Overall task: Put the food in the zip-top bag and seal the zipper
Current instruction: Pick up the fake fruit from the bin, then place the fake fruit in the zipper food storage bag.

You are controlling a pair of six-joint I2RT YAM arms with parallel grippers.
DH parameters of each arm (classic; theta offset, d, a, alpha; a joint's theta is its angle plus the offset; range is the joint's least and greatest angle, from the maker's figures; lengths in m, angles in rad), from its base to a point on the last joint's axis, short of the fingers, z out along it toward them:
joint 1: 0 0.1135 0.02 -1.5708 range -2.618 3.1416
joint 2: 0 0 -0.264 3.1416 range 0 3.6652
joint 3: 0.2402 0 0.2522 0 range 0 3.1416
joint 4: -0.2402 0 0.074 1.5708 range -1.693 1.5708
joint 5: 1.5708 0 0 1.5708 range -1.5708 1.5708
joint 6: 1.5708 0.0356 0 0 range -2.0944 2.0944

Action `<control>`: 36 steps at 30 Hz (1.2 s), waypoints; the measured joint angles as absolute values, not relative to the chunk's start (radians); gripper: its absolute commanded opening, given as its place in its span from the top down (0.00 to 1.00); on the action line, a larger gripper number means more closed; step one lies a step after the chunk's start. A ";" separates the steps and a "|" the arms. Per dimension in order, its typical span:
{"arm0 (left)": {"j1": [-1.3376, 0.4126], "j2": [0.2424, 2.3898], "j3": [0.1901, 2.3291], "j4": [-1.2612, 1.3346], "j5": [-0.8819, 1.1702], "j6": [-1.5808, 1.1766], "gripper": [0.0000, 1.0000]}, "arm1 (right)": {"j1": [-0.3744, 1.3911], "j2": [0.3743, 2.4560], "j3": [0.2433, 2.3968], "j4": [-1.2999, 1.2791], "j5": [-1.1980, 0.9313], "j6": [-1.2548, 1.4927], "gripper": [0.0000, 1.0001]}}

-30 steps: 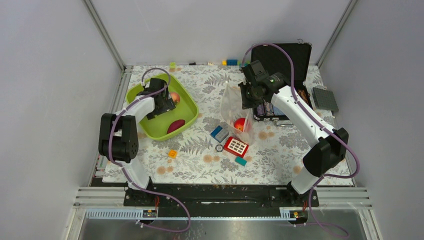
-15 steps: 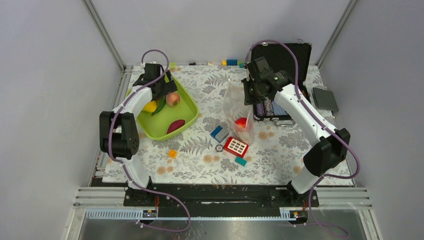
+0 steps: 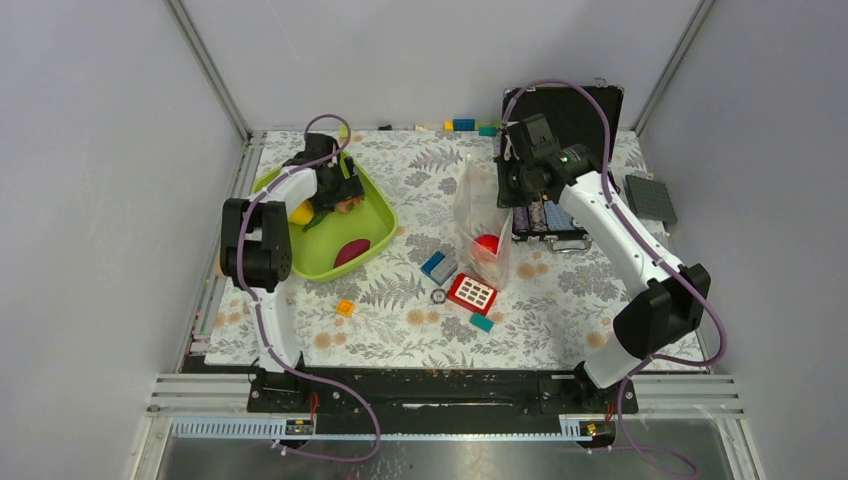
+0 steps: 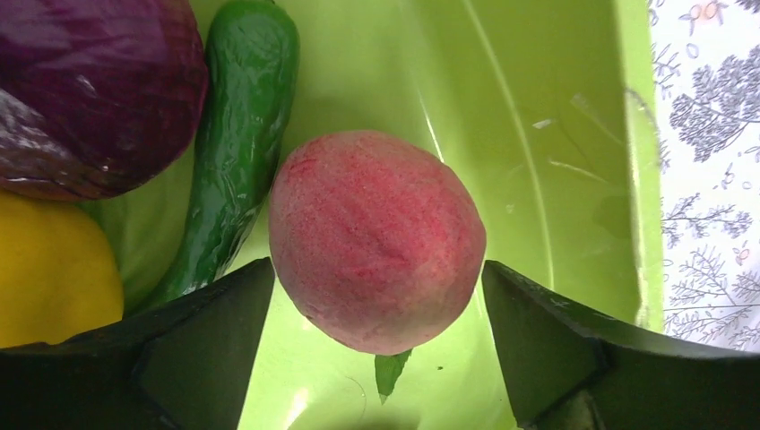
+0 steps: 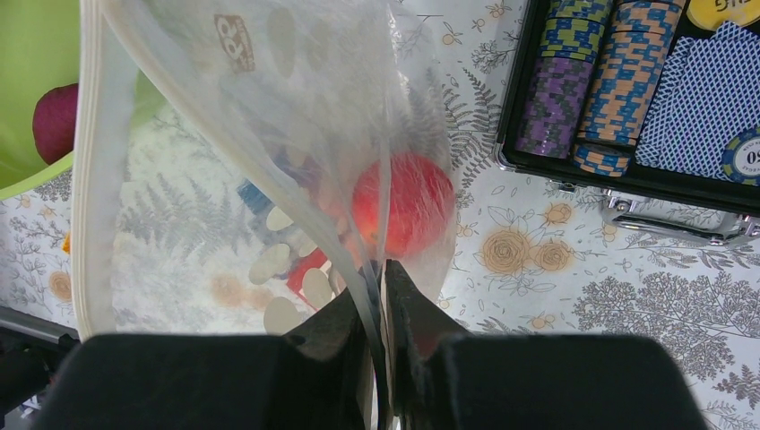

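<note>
Currently left gripper [image 4: 375, 273] is hovering jaws apart, straddling the pink peach [image 4: 376, 233] in the green tub [image 4: 538, 134]. Right gripper [image 5: 381, 269] is clamping the zip-top bag [image 5: 224, 161] upright, at 3 o'clock from the tub.

onion [image 4: 90, 90]: cut by 2 edges | lemon [image 4: 49, 269]: cut left | bag [image 5: 224, 134]: top cropped | chip case [image 5: 627, 90]: mostly off-frame

Left hand [image 4: 375, 273] reached peach [image 4: 376, 224] (straddling).
</note>
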State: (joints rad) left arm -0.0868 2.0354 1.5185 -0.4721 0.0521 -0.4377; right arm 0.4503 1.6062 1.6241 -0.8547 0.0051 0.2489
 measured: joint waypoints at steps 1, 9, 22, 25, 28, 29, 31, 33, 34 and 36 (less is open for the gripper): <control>-0.087 2.041 1.518 -0.476 0.055 -0.441 0.22 | 0.448 1.606 1.623 -0.854 0.003 0.248 0.86; -0.087 2.057 1.526 -0.480 0.089 -0.450 0.62 | 0.444 1.605 1.621 -0.851 -0.020 0.247 0.86; -0.094 1.799 1.416 -0.478 0.125 -0.486 0.74 | 0.443 1.544 1.563 -0.829 -0.068 0.240 0.85; -0.111 1.681 1.404 -0.471 0.135 -0.504 0.74 | 0.443 1.523 1.544 -0.818 -0.091 0.240 0.85; -0.168 1.568 1.402 -0.448 0.139 -0.508 0.74 | 0.443 1.504 1.524 -0.808 -0.121 0.241 0.85; -0.201 1.539 1.407 -0.442 0.147 -0.507 0.74 | 0.443 1.498 1.517 -0.802 -0.131 0.240 0.85; -0.293 1.496 1.428 -0.424 0.183 -0.497 0.74 | 0.443 1.492 1.510 -0.797 -0.154 0.240 0.85; -0.395 1.471 1.447 -0.385 0.239 -0.476 0.72 | 0.443 1.491 1.509 -0.794 -0.171 0.240 0.85; -0.441 1.460 1.448 -0.368 0.261 -0.463 0.70 | 0.443 1.491 1.509 -0.793 -0.178 0.240 0.85; -0.527 1.441 1.447 -0.343 0.303 -0.427 0.68 | 0.443 1.489 1.506 -0.792 -0.187 0.240 0.85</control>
